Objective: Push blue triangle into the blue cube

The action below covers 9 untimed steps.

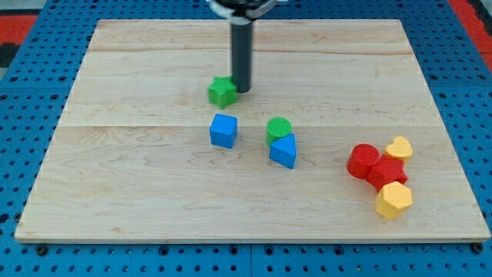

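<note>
Gripper: there was none on this arm; it ended in a bare rod, so nothing was clenched, released or grasped.
My tip (242, 91): it rested on the bench near the view's top, just beside or touching the right side of the green block (222, 91); I could not tell which.
Blue triangle (283, 151): it lay near the middle of the bench, its upper edge against or just under the green cylinder (279, 128).
Blue cube (224, 130): it sat to the view's left of the blue triangle, apart from it, with bare wood between them.
Step in hand: by my judgement the push had not begun, as my tip stood well apart from the blue triangle.
How to do it well: my tip probably needed to come round to the view's right of the blue triangle, passing clear of the green cylinder, then press leftward and slightly upward through the block's middle; an off-centre contact would likely spin the wedge aside.
Risk: the green cylinder could be dragged along if my tip clipped it.
Bench (138, 192): pale wooden boards, flat and smooth-looking.
Room: the bench lay on a blue pegboard (23, 154); two red blocks (374, 167) and two yellow blocks (395, 198) clustered at the view's right, out of the way.
</note>
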Each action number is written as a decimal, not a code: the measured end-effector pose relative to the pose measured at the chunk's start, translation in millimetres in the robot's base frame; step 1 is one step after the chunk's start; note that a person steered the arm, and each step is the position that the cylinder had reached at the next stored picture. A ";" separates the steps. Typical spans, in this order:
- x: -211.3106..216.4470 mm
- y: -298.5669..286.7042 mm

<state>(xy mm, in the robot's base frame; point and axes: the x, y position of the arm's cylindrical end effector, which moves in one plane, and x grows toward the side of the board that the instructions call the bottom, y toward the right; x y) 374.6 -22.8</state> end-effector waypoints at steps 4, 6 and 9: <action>109.9 59.7; 88.4 -57.9; 167.0 -88.8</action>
<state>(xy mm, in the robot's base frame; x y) 541.6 -111.7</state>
